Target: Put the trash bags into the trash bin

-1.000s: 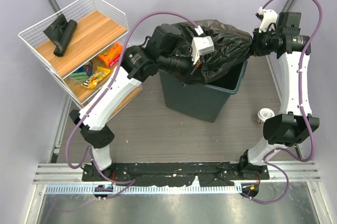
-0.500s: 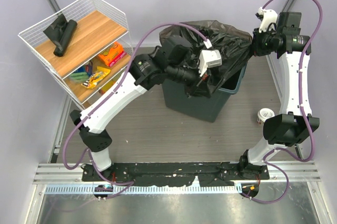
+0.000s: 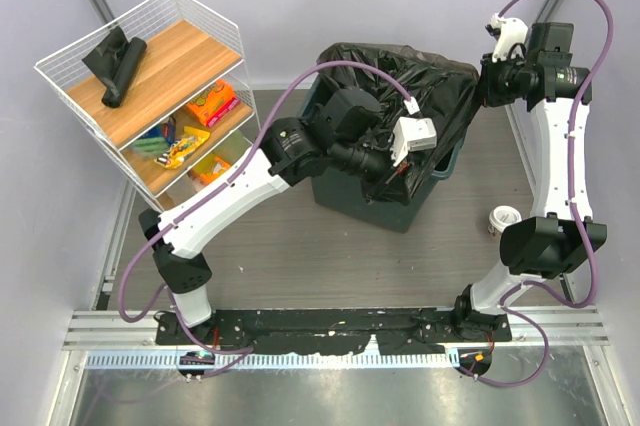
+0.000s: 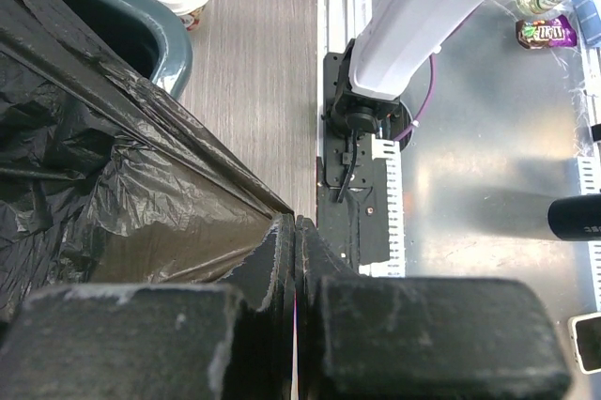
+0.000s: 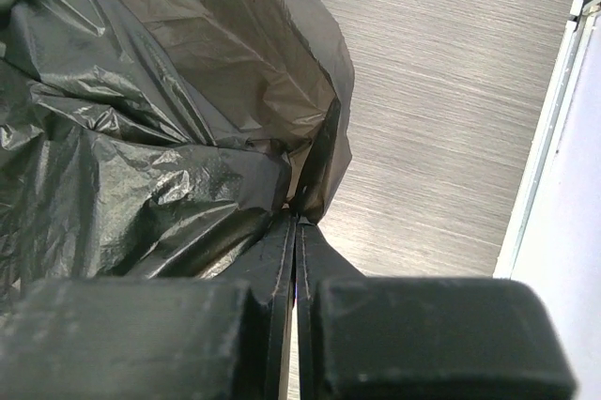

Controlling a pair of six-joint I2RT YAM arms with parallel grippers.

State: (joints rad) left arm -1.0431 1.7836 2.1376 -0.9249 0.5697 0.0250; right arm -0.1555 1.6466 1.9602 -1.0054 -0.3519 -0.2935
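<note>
A large crinkled black trash bag [image 3: 405, 76] is draped over the dark grey-green trash bin [image 3: 365, 201], covering most of its opening. My left gripper [image 3: 392, 173] is over the bin's near right side, shut on a stretched edge of the bag [image 4: 122, 184]; its jaws [image 4: 296, 223] are pressed together on the film. The bin's rim [image 4: 174, 38] shows beside it. My right gripper [image 3: 479, 84] sits at the bin's far right corner. It [image 5: 298, 215] is shut on a bunched fold of the bag [image 5: 141, 128]. More black trash bags [image 3: 115, 63] lie on the rack's top shelf.
A white wire shelf rack [image 3: 60, 81] stands at the far left, with colourful snack packets [image 3: 190, 126] on its lower shelves. A small white cup [image 3: 503, 218] stands on the floor right of the bin, close to the right arm.
My left arm has swung right and toward the near side, dragging the bag's edge across the bin's opening. The right arm has held its place.
</note>
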